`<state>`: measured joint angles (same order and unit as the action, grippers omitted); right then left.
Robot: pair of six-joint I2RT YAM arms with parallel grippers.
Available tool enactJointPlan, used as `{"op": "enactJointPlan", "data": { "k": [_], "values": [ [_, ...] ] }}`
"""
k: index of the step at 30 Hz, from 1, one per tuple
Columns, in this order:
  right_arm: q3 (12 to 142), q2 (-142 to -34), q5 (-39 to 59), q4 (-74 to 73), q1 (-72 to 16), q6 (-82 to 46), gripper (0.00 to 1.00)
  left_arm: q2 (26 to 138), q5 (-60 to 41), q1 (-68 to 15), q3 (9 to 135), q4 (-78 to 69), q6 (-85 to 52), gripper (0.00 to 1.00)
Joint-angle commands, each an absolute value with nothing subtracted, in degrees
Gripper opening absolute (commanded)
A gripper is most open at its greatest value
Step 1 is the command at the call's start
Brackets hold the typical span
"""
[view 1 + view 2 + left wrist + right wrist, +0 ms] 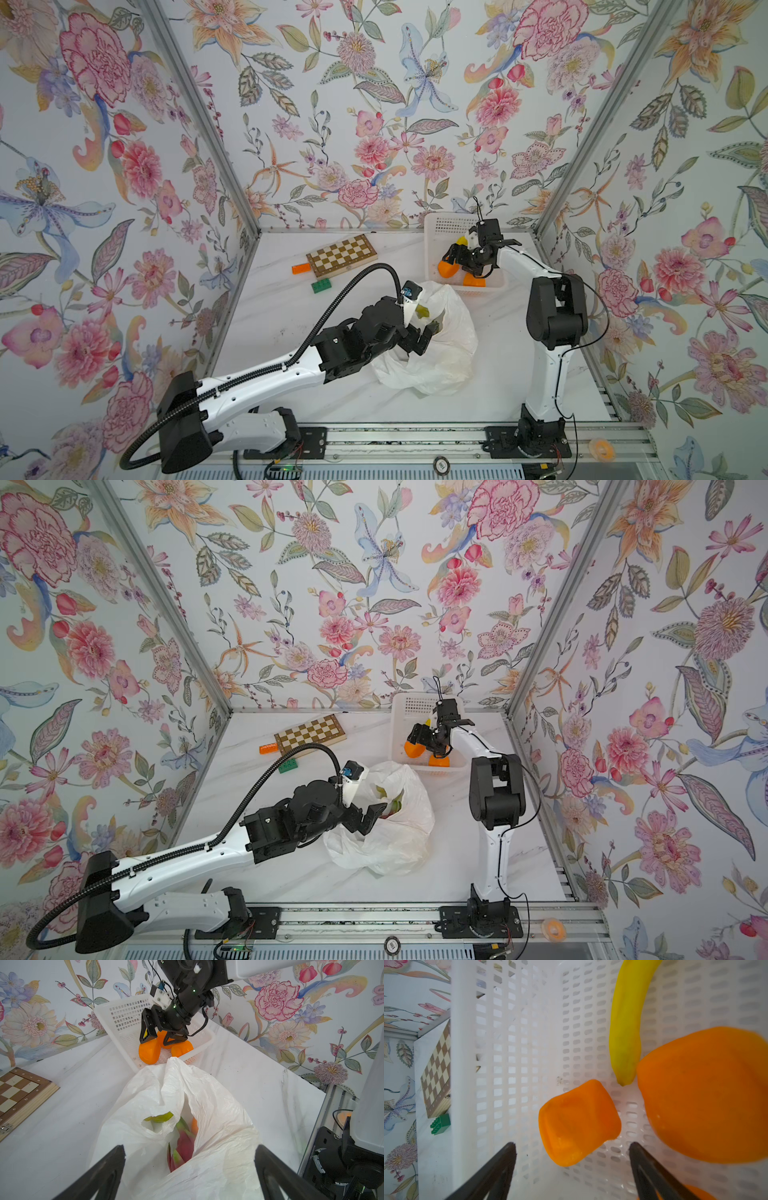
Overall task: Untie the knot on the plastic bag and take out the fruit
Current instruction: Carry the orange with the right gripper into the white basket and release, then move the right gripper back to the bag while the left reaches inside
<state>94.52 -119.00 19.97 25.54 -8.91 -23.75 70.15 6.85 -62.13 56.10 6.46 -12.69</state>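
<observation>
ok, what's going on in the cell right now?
The plastic bag lies open on the table. The left end effector, jaws open, is at the bag's mouth, aimed at a dragon fruit; a green fruit is also inside. The right end effector is over the white basket, jaws open above an orange fruit lying on its floor, beside a larger orange fruit and a banana. Unloading looks partway done.
</observation>
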Motion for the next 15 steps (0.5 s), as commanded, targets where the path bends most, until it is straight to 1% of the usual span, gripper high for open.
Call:
{"op": "enactJointPlan", "data": {
  "k": [1, 4, 7, 13, 15],
  "values": [
    [91.51, -110.03, 19.64, 26.81, -8.26, -23.28, 0.88, 70.01, 7.03, -62.6, 55.81, 6.84, -14.3, 0.99],
    [86.67, -103.06, 19.77, 26.78, -8.22, -24.13, 0.9, 69.49, 6.65, -62.66, 53.48, 4.77, -14.97, 0.98],
    [80.1, -94.22, 20.4, 26.67, -8.35, -25.39, 0.92, 69.18, 6.87, -62.65, 51.18, 3.25, -16.31, 0.94],
    [66.66, -75.17, 21.69, 25.89, -10.01, -28.2, 0.96, 67.07, 7.75, -62.66, 46.77, 1.85, -23.14, 0.82],
    [63.01, -69.47, 21.8, 25.84, -11.44, -29.48, 0.97, 66.29, 9.1, -62.63, 45.47, 1.85, -25.64, 0.8]
  ]
}}
